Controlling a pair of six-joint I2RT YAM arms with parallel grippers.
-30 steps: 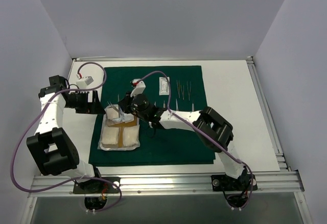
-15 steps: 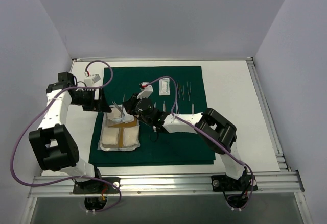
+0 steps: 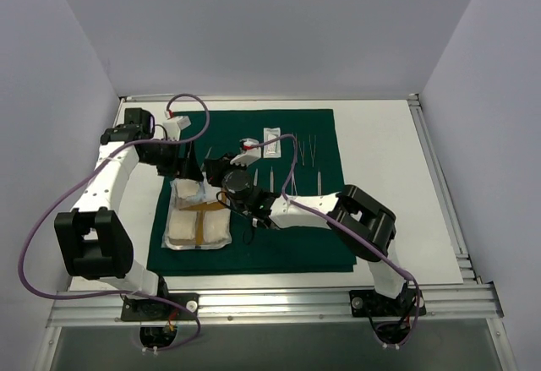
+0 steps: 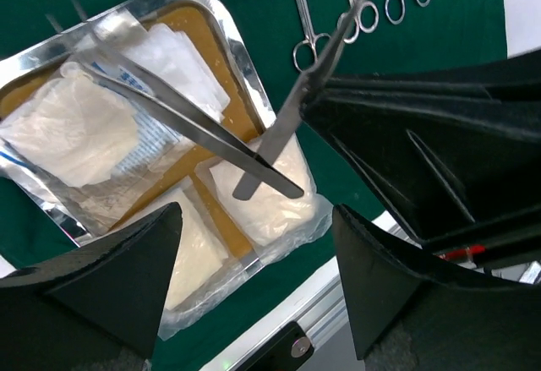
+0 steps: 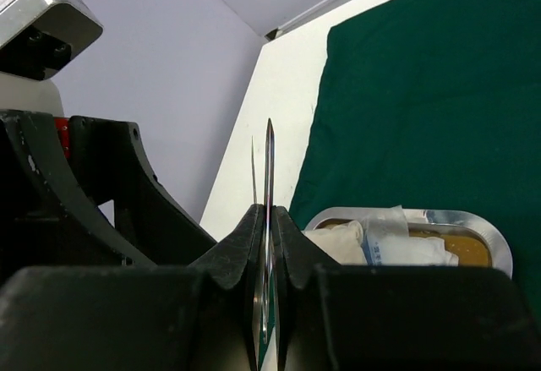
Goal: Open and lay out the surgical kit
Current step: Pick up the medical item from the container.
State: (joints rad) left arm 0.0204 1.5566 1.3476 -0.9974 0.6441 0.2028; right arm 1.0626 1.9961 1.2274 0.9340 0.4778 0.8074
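Observation:
The dark green cloth lies spread on the table. The steel tray sits on its left part, with a tan liner and white gauze packets. My right gripper is shut on steel tweezers, held above the tray's far end. My left gripper is open and empty right beside it, its fingers wide apart over the tray. Scissors and forceps lie in a row on the cloth's far part.
A small white packet lies on the cloth near the back edge. The ring handles of the laid-out instruments show in the left wrist view. The aluminium rail runs along the table's near edge. Bare white table lies right of the cloth.
My left gripper has swung right and back, from beside the tray to over its far end. My right gripper has shifted slightly back with the tweezers.

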